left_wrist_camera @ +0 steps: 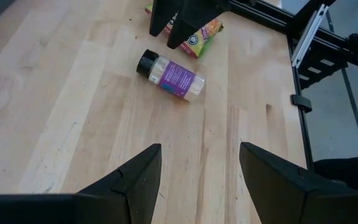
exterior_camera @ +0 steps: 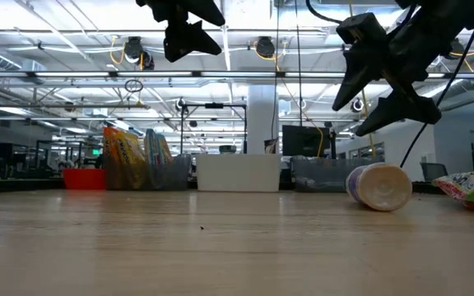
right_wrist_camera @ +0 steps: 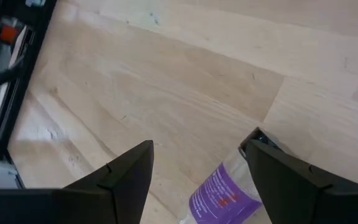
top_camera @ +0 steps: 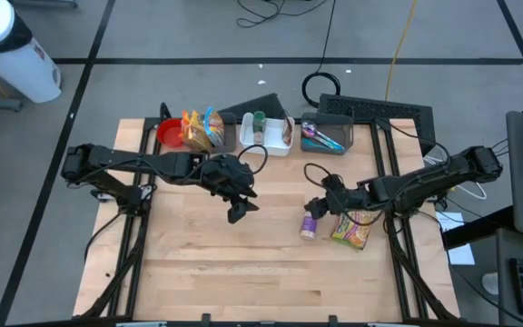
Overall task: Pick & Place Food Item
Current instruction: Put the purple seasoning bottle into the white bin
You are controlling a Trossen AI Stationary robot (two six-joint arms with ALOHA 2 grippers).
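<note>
Nothing is picked yet — the purple-labelled bottle (top_camera: 310, 224) lies on its side on the desk (top_camera: 243, 263), just below the right hand (top_camera: 320, 205), fingers apart and empty — the left hand (top_camera: 237, 208) hovers open mid-desk.

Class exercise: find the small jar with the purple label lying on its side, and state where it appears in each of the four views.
High view: purple-label jar, right of centre, under the right gripper.
Low view: right of centre, bottom facing us.
Left wrist view: upper middle, black cap visible.
Right wrist view: bottom edge, between the fingers.
Shared landmark: the snack bag beside it.
</note>
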